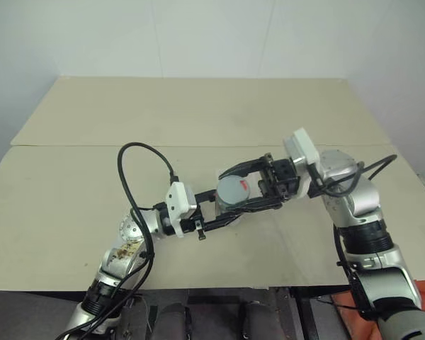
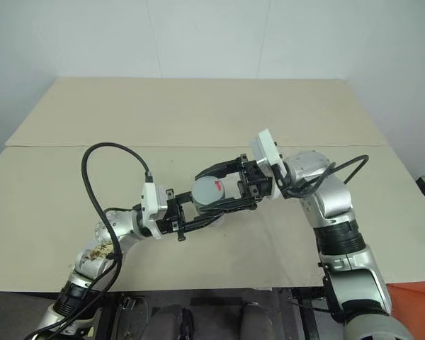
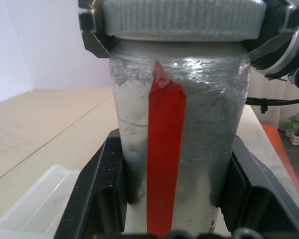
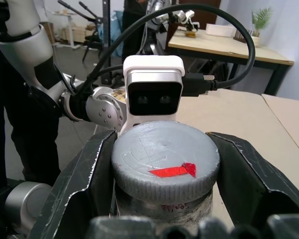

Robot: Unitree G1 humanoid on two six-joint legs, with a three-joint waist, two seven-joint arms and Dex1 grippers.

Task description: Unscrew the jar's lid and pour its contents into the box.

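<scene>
Currently left gripper clamping jar by body, holding it up off table, near centre of scene. Right gripper reaching in from right, fingers pinching lid by ribbed rim. Lid sitting fully on jar, no gap showing; unscrewing looking barely begun or just starting. Box lying on table just beside jar, empty by the look of it. Left: twisting lid off, then pouring contents into box.

Head stereo looks down over table; wrist cams close on jar
</scene>
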